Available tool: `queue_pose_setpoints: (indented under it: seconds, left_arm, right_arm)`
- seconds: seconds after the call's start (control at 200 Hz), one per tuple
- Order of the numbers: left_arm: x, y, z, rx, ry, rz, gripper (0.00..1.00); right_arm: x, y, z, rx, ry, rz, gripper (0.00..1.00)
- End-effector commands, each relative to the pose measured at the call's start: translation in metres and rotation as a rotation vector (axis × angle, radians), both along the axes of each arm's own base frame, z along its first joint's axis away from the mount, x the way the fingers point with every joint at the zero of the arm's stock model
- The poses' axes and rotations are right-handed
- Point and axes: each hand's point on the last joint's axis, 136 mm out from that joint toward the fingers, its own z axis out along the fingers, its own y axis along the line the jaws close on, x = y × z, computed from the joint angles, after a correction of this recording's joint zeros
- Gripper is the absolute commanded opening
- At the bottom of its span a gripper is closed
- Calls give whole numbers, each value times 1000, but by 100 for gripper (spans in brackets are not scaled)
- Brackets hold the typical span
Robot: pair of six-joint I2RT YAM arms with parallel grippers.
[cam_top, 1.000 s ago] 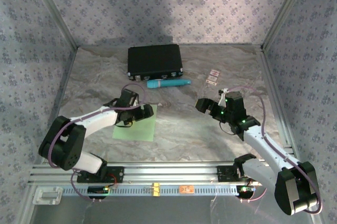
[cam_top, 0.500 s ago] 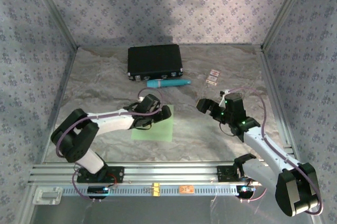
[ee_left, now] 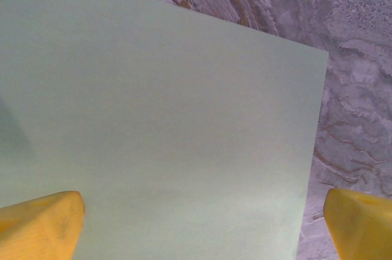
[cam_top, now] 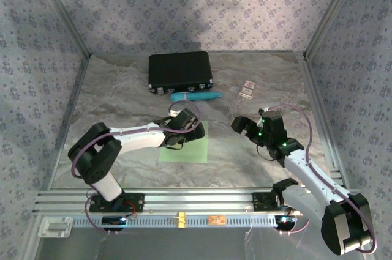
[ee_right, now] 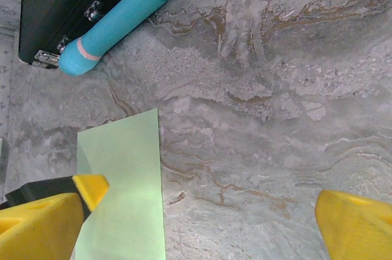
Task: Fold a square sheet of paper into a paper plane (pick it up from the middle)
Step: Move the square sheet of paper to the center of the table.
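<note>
Now: sheet flat, both grippers released

Top external: left gripper (cam_top: 188, 134) sits over the square sheet of paper (cam_top: 184, 153), mid-table.
Left wrist: its jaws spread wide, empty.
Right wrist: right gripper (ee_right: 202, 223) released, empty, near the sheet's right edge.

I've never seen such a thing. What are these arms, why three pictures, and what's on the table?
Two robot arms, each ending in a two-finger gripper with yellow tips. One picture looks down from above; the others come from a camera on each wrist. On the table lie a pale green square sheet of paper, a black case, a teal tube and two small cards. The left gripper is over the sheet, the right gripper apart to its right; both open, holding nothing.
</note>
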Motion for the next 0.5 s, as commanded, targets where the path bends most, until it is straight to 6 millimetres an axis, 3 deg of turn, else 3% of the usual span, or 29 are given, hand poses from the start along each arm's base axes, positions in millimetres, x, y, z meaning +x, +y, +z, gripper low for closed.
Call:
queue_pose_setpoints:
  seconds: [0.0,0.06,0.21,0.39,0.495]
  left_arm:
    - [10,7,38,77,-99,-51,100]
    - [11,17,45,134,-87,-29,100]
    - [15,17,52,148,-117,-63,100]
    - [18,11,60,43,-217,-85,100]
    - [14,13,57,-1,-146,-99,100]
  right_arm:
    - [4,0,5,21,2,-21,99]
    - [6,6,7,49,-1,9,99]
    - [8,18,9,56,0,70,99]
    - [5,22,-5,5,54,80,99]
    - [1,19,-17,-39,112,72,99]
